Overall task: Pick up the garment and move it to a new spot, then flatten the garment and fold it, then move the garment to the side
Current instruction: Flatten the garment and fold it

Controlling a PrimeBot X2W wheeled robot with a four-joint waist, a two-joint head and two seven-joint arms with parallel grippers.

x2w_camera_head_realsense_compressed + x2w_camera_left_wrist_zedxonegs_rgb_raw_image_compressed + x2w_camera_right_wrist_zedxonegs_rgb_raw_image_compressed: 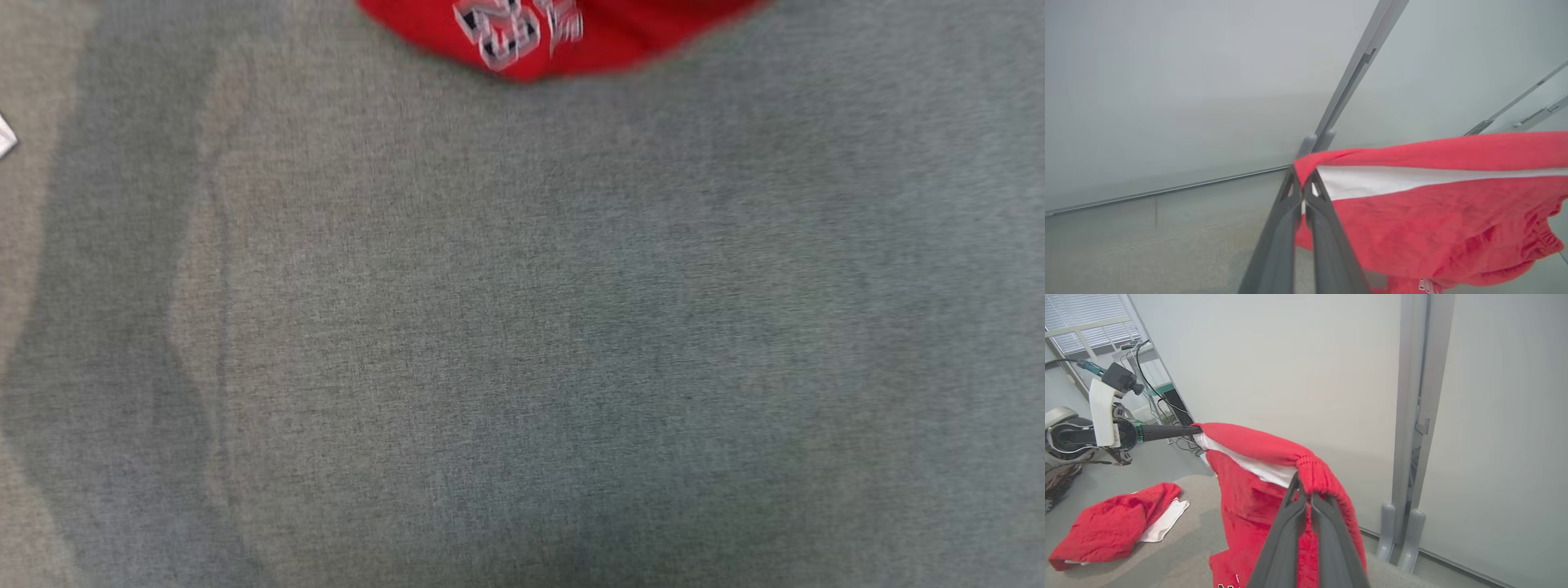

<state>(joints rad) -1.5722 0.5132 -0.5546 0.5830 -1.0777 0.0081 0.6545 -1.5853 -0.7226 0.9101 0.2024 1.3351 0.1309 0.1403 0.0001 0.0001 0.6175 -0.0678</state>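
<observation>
Head view, blurred: the grey woven top of the bench [522, 327] spreads across the picture; the lower edge of the red garment [620, 37] hangs in at the top middle, with white-and-black print on it; a small white scrap [5, 137] shows at the left edge.

Left wrist view: the left gripper [1301, 181] is closed on a corner of the garment, pinching the red edge between its dark fingers; the cloth stretches away to the right, red with a white band [1392, 179] along it; behind stand pale wall panels [1167, 81] joined by a grey post [1355, 69].

Right wrist view: the right gripper [1303, 488] is clamped on the other corner of the garment; the top edge runs left to the left gripper, which grips its far end; the garment hangs between the two, above the bench; a second red cloth [1106, 526] lies crumpled on the bench at the lower left, well apart; window blinds [1086, 318] show at the upper left.
</observation>
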